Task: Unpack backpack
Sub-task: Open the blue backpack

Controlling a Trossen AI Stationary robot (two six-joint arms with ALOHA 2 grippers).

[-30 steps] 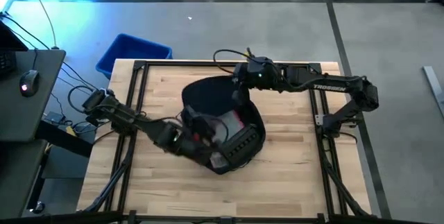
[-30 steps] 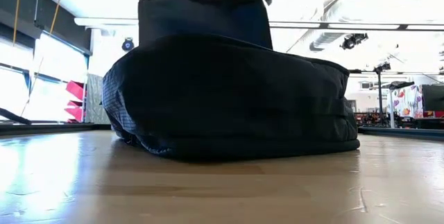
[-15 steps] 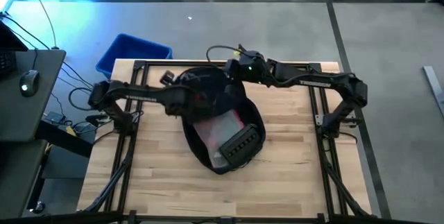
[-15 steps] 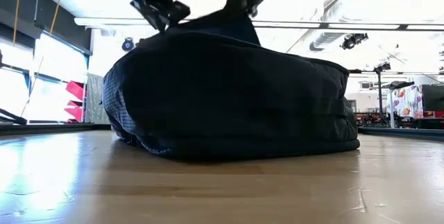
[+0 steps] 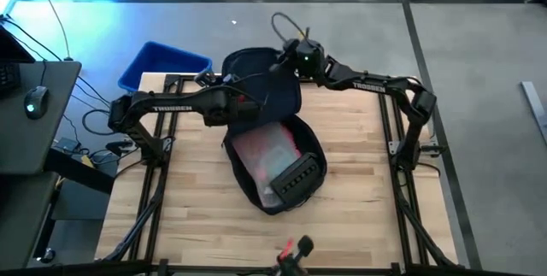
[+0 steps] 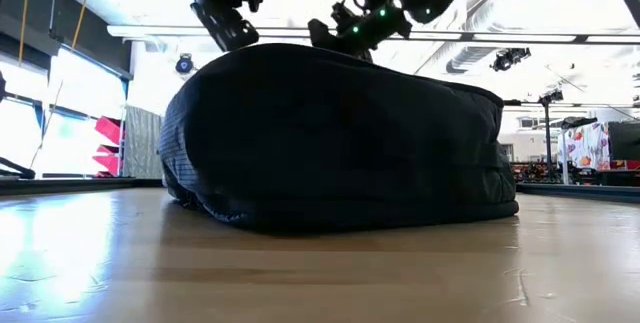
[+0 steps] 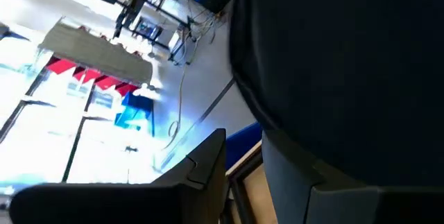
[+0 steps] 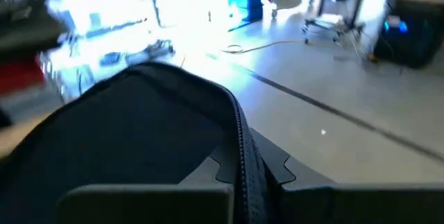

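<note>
Since a second ago, we see the flap of the large dark navy soft fabric backpack (image 5: 272, 152) pulled back over the surface's (image 5: 359, 225) far edge, baring a pinkish packet and a black ribbed item inside. Nothing is out yet, so unpacking has barely begun. Right end effector (image 5: 286, 61) stays clamped on the flap's zipper edge; left end effector (image 5: 244, 105) is beside the flap, part open.

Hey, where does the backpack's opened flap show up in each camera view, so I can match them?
High view: the flap lies folded back at the far table edge, above the open backpack.
Low view: not distinguishable; only the backpack's bulk shows.
Left wrist view: dark fabric fills the picture's right.
Right wrist view: flap edge with zipper, pinched between the fingers.
Shared landmark: the blue bin.
</note>
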